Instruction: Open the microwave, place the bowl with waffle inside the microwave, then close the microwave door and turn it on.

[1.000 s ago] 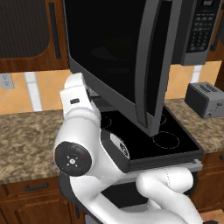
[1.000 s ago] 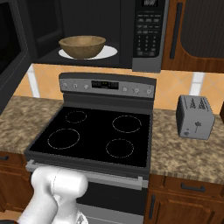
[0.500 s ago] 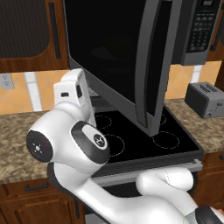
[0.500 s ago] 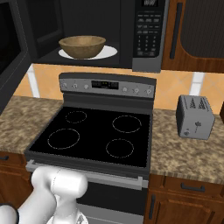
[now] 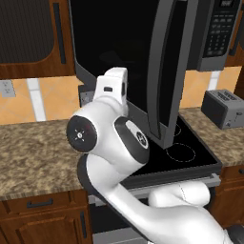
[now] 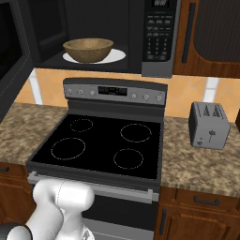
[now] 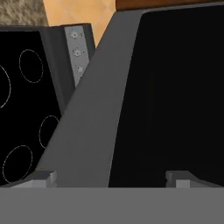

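Note:
The microwave (image 6: 117,28) stands open above the stove, its keypad panel (image 6: 158,29) on the right. Inside, the tan-brown bowl (image 6: 88,48) rests on a white turntable plate (image 6: 117,56). The waffle is hidden below the bowl's rim. The microwave door (image 5: 138,62) is swung far out toward me, its long grey handle (image 5: 159,81) running down its edge. In the hand view my gripper (image 7: 114,179) is open, fingertips (image 7: 43,178) wide apart with nothing between them, right in front of the door's grey frame (image 7: 87,131) and black glass (image 7: 175,96).
A black glass stove top (image 6: 101,145) with a grey control panel (image 6: 115,90) lies under the microwave. A small grey toaster (image 6: 209,125) sits on the granite counter (image 6: 197,164) to the right. Dark wood cabinets (image 6: 211,37) flank the microwave. My bent arm (image 5: 109,138) crowds the space before the door.
My arm has folded upward and the hand has moved right, closer to the open door. The bowl and door have stayed in place. The jaws stay open.

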Motion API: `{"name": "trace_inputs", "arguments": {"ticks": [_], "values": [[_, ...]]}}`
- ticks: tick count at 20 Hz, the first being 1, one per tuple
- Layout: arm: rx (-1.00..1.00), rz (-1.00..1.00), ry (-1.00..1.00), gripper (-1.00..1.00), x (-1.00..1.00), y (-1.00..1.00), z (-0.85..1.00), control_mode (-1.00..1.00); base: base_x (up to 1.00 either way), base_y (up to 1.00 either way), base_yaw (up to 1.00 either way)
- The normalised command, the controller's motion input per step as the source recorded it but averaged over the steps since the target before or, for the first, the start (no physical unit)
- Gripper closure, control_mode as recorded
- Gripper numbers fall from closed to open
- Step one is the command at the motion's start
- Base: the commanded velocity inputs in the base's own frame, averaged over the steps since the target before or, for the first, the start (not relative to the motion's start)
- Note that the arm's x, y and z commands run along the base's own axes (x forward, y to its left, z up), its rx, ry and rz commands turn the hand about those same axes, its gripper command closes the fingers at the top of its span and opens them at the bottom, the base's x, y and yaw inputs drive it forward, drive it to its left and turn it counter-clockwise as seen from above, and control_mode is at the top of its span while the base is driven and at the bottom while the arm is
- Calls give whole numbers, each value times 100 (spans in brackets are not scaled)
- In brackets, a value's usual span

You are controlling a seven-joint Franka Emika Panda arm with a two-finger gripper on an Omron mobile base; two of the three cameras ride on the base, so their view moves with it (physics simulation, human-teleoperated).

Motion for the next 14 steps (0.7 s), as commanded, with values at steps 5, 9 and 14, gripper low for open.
{"name": "trace_inputs", "arguments": {"ticks": [5,9,14], "values": [[11,0,-1,-100,18,-66,0,-100,0,0,0],[13,0,-1,-100,24,-76,0,-100,0,0,0],[18,0,0,-100,51,-76,0,-100,0,0,0]]}}
